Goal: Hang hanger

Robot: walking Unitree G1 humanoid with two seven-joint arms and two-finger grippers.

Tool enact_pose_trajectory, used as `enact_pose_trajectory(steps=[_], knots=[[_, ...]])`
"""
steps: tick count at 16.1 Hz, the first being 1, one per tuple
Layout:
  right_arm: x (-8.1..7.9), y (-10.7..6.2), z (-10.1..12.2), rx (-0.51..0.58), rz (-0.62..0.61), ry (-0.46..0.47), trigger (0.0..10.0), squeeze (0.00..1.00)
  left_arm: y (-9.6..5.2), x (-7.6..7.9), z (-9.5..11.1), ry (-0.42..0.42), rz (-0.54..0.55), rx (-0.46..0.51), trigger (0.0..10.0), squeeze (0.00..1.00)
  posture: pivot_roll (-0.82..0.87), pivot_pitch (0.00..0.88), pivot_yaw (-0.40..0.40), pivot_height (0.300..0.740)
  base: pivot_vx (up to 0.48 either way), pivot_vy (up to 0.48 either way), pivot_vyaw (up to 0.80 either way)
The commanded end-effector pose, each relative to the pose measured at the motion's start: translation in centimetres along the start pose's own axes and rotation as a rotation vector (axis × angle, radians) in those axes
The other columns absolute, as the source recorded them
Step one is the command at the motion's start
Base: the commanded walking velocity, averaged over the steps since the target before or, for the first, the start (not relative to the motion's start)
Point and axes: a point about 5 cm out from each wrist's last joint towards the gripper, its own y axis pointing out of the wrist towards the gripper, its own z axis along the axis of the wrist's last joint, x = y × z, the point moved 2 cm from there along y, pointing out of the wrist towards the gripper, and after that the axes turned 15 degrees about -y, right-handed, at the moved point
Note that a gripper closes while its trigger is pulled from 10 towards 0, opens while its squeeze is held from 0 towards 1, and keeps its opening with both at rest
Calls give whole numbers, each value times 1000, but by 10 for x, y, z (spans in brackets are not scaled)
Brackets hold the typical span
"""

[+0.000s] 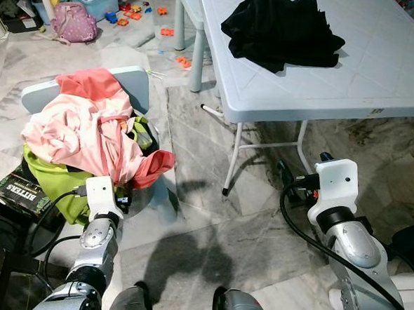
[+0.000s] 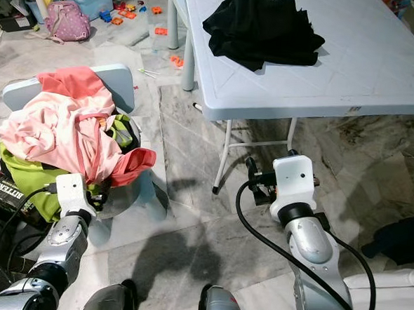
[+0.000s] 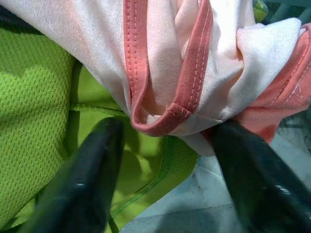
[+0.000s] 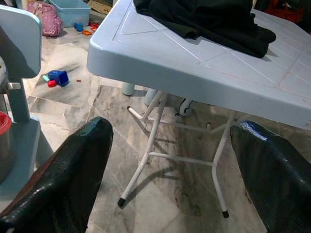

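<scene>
Two grippers are at work, well apart. The left gripper (image 3: 165,179) reaches into the heap of clothes (image 1: 89,130) piled on a pale blue chair (image 1: 138,80); its wrist view shows the fingers (image 3: 82,184) spread, the coral-trimmed hem of the pink garment (image 3: 165,82) hanging between them over lime-green mesh fabric (image 3: 34,116) — detail the head views hide behind the wrist housing. The right gripper (image 4: 170,174) hovers low before the white folding table (image 1: 380,74), its fingers (image 4: 63,174) wide apart around nothing. A black garment (image 1: 281,29) lies on the tabletop. I cannot make out a hanger anywhere — toys (image 1: 135,13) litter the marble floor (image 1: 210,218) beyond.
</scene>
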Motion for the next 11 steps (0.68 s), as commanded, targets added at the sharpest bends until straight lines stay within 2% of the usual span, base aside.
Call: enact_pose_trajectory(steps=[1, 7, 11], knots=[[0, -2, 3, 9, 5, -9, 10000, 0, 0, -2, -1, -20, 16, -6, 0, 0, -219, 181, -62, 740, 0, 0, 0], [1, -3, 1, 6, 1, -26, 10000, 0, 9, 6, 9, -41, 13, 6, 0, 0, -226, 180, -63, 740, 0, 0, 0], [0, -3, 2, 8, 4, -27, 10000, 0, 11, 6, 13, -43, 19, 17, 0, 0, -228, 178, -62, 740, 0, 0, 0]])
